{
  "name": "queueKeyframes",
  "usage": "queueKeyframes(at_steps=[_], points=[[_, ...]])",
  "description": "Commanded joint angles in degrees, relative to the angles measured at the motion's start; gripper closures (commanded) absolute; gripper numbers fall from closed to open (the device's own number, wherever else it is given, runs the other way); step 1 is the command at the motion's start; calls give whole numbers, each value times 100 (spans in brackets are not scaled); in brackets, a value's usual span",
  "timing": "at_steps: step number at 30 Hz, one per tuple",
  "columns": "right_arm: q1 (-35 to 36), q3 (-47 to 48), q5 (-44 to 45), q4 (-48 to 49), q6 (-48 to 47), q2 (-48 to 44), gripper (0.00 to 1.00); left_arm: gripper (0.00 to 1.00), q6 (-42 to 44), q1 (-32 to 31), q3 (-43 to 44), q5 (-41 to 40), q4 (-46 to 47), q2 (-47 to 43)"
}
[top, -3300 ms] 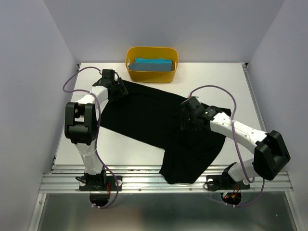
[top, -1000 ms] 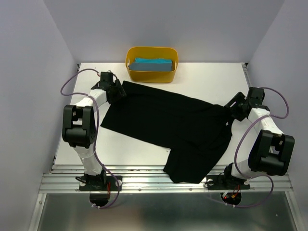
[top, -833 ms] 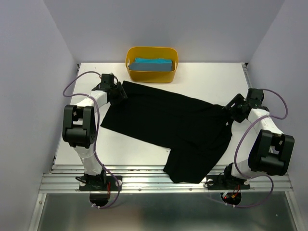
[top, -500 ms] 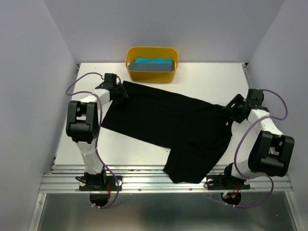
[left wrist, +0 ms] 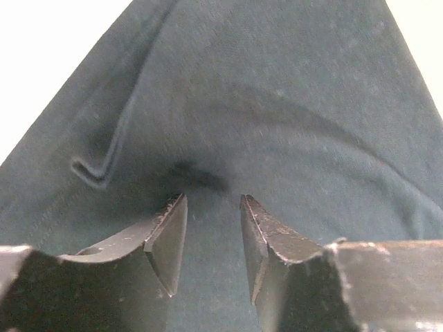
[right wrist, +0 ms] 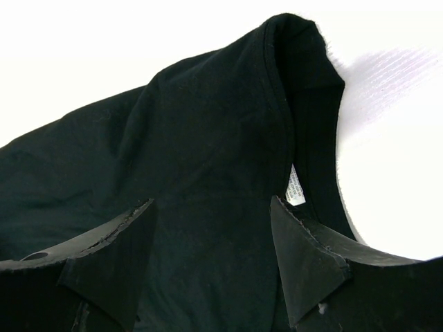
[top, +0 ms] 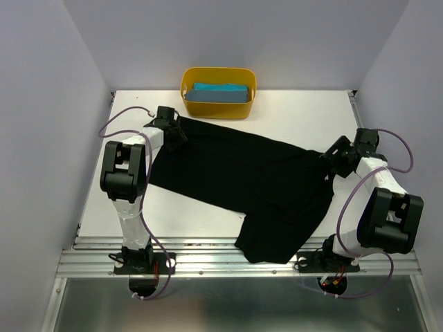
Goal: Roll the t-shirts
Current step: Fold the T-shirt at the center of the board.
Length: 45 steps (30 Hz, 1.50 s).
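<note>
The black t-shirt (top: 242, 173) lies spread flat across the table, its lower part reaching the near edge. My left gripper (top: 174, 135) is at the shirt's far left corner. In the left wrist view it (left wrist: 213, 199) is open, jaws narrowly apart and tips down on the cloth (left wrist: 277, 104) beside a small fold. My right gripper (top: 327, 160) is at the shirt's right end. It (right wrist: 212, 202) stands wide open over the collar area (right wrist: 194, 138), near the white label (right wrist: 295, 187). The teal-blue t-shirt (top: 220, 93) lies folded in the yellow tub.
The yellow tub (top: 216, 109) stands at the back centre of the white table (top: 311, 114), just beyond the black shirt's far edge. Grey walls close in the left and right sides. A metal rail (top: 208, 259) runs along the near edge.
My left gripper has slid a little to the right onto the shirt's corner and its jaws have narrowed. The right gripper has moved right to the collar and opened wider.
</note>
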Motion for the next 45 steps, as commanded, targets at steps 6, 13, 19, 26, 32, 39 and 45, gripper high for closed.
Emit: queueKeyframes(at_steps=[6, 13, 19, 26, 32, 39, 45], points=[[-36, -1, 46, 40, -92, 108, 28, 65, -128, -54, 454, -496, -58, 280], [-36, -1, 28, 40, -118, 143, 28, 100, -93, -160, 603, -759, -208, 193], [-36, -62, 37, 32, -145, 99, 28, 100, -58, -239, 612, -953, -216, -1], [-36, -53, 46, 32, -145, 55, 28, 100, -84, -283, 349, -1041, -85, -440], [-36, -62, 63, 32, -154, 55, 28, 100, -14, -283, 226, -988, -137, -712], [-36, -80, 98, 32, -154, 38, 28, 100, 74, -283, 24, -725, -339, -871], [-36, -89, 107, 5, -171, -41, 28, 100, 75, -283, -328, -751, -401, -915]])
